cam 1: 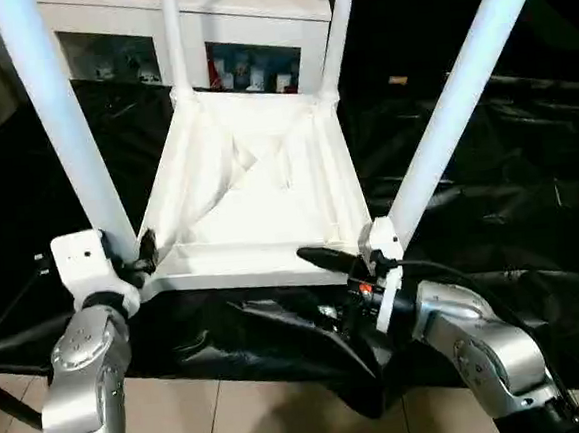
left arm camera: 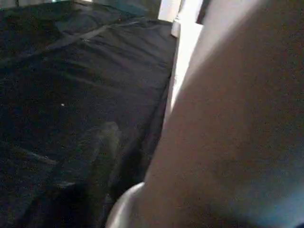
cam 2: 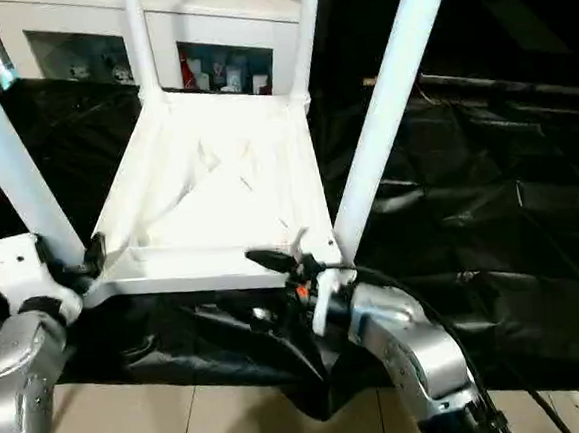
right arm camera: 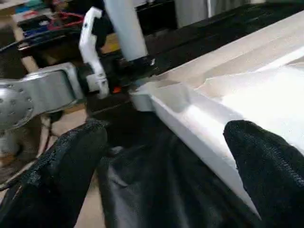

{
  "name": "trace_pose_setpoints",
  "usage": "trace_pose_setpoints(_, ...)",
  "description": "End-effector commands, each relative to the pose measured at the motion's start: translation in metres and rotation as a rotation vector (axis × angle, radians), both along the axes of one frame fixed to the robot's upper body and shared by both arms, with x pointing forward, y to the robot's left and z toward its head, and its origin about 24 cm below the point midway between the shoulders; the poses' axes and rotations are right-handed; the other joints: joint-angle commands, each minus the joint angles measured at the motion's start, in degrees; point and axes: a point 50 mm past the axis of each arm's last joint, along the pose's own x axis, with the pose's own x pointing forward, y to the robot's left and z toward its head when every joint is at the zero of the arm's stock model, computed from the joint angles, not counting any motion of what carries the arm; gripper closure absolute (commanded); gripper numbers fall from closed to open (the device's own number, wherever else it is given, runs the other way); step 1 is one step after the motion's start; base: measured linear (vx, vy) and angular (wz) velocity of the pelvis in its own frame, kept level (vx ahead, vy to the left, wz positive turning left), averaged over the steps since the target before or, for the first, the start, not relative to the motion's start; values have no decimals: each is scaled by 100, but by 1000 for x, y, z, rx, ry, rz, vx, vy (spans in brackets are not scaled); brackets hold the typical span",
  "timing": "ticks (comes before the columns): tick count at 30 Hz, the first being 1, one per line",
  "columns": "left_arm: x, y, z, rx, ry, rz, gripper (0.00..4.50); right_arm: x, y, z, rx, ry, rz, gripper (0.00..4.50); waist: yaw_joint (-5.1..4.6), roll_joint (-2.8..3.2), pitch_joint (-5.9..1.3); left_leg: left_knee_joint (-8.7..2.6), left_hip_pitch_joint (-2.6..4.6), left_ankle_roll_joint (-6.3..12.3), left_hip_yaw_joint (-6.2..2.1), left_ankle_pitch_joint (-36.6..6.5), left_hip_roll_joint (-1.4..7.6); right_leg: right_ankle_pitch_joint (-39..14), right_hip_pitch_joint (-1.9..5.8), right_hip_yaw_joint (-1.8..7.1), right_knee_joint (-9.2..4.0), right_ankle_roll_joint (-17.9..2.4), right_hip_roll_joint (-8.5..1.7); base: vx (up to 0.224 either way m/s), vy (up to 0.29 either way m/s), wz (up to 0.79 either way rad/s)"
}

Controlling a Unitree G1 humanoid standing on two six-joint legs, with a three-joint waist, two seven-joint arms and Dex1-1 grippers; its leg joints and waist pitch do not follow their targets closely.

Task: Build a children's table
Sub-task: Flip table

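Legs first: we count four white tubular legs standing up out of one upside-down tabletop, one at each corner, namely the near left leg, the near right leg, the far left leg and the far right leg. This children's table lies with its ribbed underside facing up on a surface covered by a black sheet, its near edge at the sheet's front edge. We have two silver arms reaching forward, one to each near corner. Our left gripper sits at the near left corner, right beside the base of the near left leg; we cannot tell how its fingers stand. Our right gripper is at the near edge by the near right corner, fingers spread wide, one black finger over the white edge and the other finger below it, clasping nothing. Behind the table stands one white cabinet with glass-fronted shelves holding small colourful items we cannot make out. Pale floor tiles lie below us.
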Motion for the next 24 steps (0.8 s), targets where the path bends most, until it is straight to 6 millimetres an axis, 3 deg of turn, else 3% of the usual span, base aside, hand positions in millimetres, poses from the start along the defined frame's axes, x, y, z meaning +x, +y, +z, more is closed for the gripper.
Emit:
trace_pose_setpoints(1, 2, -1, 4, -16, -14, -3, 106, 1, -2, -1, -6, -3, -6, 0, 18, 103, -269, -512, 209, -95, -146, -830, 349, 1394, 57, 186, -392, -905, -401, 0, 0, 0)
trace_pose_setpoints(8, 0, -9, 2, -104, -13, 14, 154, 5, 0, -3, 0, -8, -19, 0, 31, 36, -253, -529, 203, -81, -135, -837, 365, 1164, 63, 189, -411, -979, -411, 0, 0, 0)
trace_pose_setpoints(12, -1, -21, 6, -266, -60, 9, 182, 12, -1, -5, 6, 8, -98, 0, 23, -12, -263, -508, 200, -14, -125, -657, 360, 1290, 74, 188, -395, -1024, -402, 0, 0, 0)
trace_pose_setpoints(13, -1, -21, 6, -266, -60, 9, 184, 12, -1, -5, 6, 8, -98, 0, 27, -1, -262, -505, 200, -12, -122, -601, 359, 1347, 70, 189, -384, -1037, -404, 0, 0, 0)
trace_pose_setpoints(14, 0, -28, 10, -317, -84, -25, 185, 14, -1, -4, 17, 16, -122, 0, 26, -4, -266, -494, 199, 11, -116, -534, 350, 1426, 74, 185, -383, -1034, -396, 0, 0, 0)
trace_pose_setpoints(15, 2, -40, 15, -384, -102, -73, 185, 17, -1, -4, 28, 23, -142, 0, 17, -71, -266, -485, 190, 54, -99, -450, 345, 1502, 78, 190, -378, -1038, -390, 0, 0, 0)
trace_pose_setpoints(16, 3, -46, 17, -412, -111, -101, 186, 17, -1, -3, 35, 26, -143, 0, 25, -44, -270, -482, 191, 65, -90, -438, 345, 1494, 77, 188, -366, -1102, -407, 0, 0, 0)
trace_pose_setpoints(18, 6, -62, 25, -466, -127, -151, 186, 16, 0, -3, 39, 20, -127, 0, 67, -55, -268, -453, 215, 120, -61, -359, 352, 1535, 56, 193, -368, -1155, -396, 0, 0, 0)
trace_pose_setpoints(19, 7, -67, 27, -484, -131, -153, 187, 14, 0, -2, 49, 22, -116, 0, 93, -90, -256, -458, 201, 170, -42, -333, 360, 1536, 67, 196, -374, -1119, -395, 0, 0, 0)
trace_pose_setpoints(21, 8, -70, 28, -493, -134, -154, 191, 13, 0, -2, 57, 27, -110, 0, 125, -69, -258, -463, 215, 164, -51, -338, 370, 1490, 56, 195, -380, -1010, -387, 0, 0, 0)
trace_pose_setpoints(24, 11, -75, 31, -509, -134, -145, 198, 10, -2, 1, 89, 39, -97, 0, 159, -90, -254, -472, 232, 61, -54, -431, 374, 1424, 53, 196, -396, -886, -382, 0, 0, 0)
